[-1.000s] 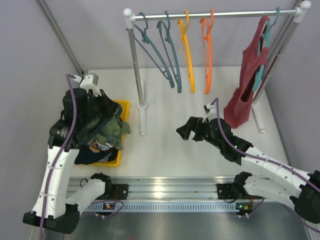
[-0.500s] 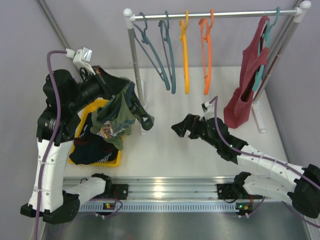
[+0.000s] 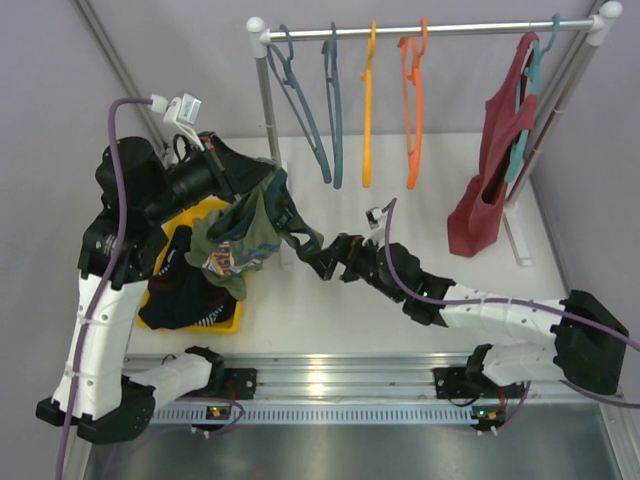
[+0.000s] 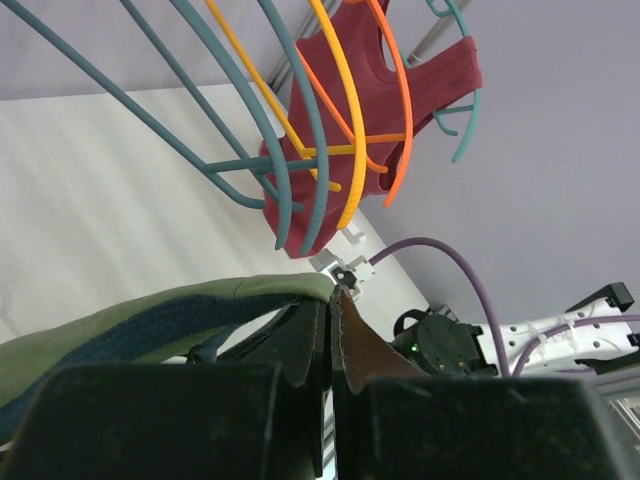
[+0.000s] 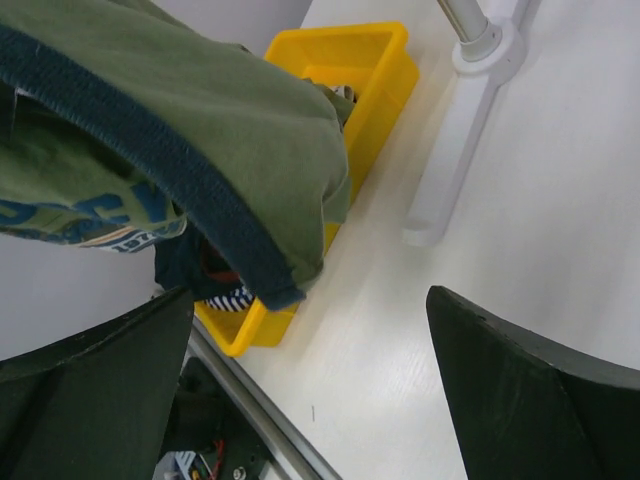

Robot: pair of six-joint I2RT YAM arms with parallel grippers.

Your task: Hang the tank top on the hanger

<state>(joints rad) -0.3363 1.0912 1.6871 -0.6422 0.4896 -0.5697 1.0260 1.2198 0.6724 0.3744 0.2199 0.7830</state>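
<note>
My left gripper (image 3: 268, 183) is shut on the olive-green tank top (image 3: 240, 228) and holds it in the air, draped above the yellow bin's right side. In the left wrist view the jaws (image 4: 333, 295) pinch its navy-trimmed edge (image 4: 150, 320). My right gripper (image 3: 308, 252) is open and empty just right of the hanging cloth. In the right wrist view (image 5: 310, 370) the tank top (image 5: 200, 110) hangs in front of the wide-open fingers, apart from them. The orange hanger (image 3: 412, 100) hangs on the rail and also shows in the left wrist view (image 4: 405, 105).
A yellow bin (image 3: 232, 322) holds dark navy-and-red clothes (image 3: 185, 295). On the rail (image 3: 430, 28) hang two teal hangers (image 3: 303, 115), an amber hanger (image 3: 367, 100) and a dark red top (image 3: 490, 170). The rack's left post (image 3: 272, 140) stands right behind the cloth.
My left arm has lifted the tank top out of the bin and carried it up and right. My right arm has reached left, up to the hanging cloth, with its jaws open.
</note>
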